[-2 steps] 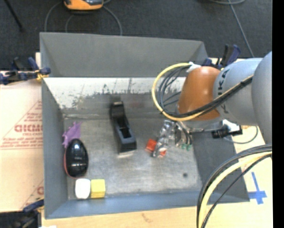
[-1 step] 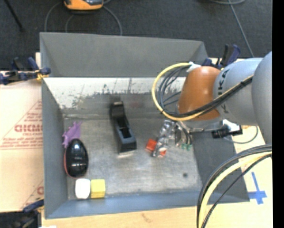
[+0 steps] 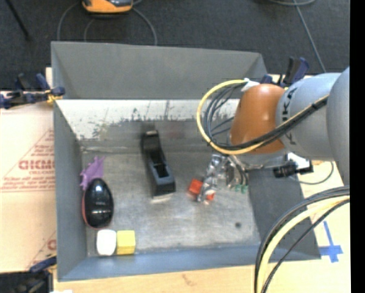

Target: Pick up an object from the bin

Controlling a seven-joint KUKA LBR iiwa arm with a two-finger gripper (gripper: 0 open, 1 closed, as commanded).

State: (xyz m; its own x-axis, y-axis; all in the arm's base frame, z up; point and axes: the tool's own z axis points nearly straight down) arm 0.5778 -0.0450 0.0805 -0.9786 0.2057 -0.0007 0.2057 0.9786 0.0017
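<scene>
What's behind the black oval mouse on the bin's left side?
A purple spiky-edged thing pokes out behind the black oval mouse; its near end is covered, hiding its whole shape.

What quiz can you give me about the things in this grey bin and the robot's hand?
1. True or false: the yellow block lies right beside the white block, in the lower-left corner of the bin as the camera view shows it.
2. What colour is the thing just above the black oval thing in the camera view?
3. Which thing lies nearest the hand?
A) the black oval thing
B) the small red thing
C) the black tape dispenser

Key: 1 true; 2 purple; 3 B.
</scene>
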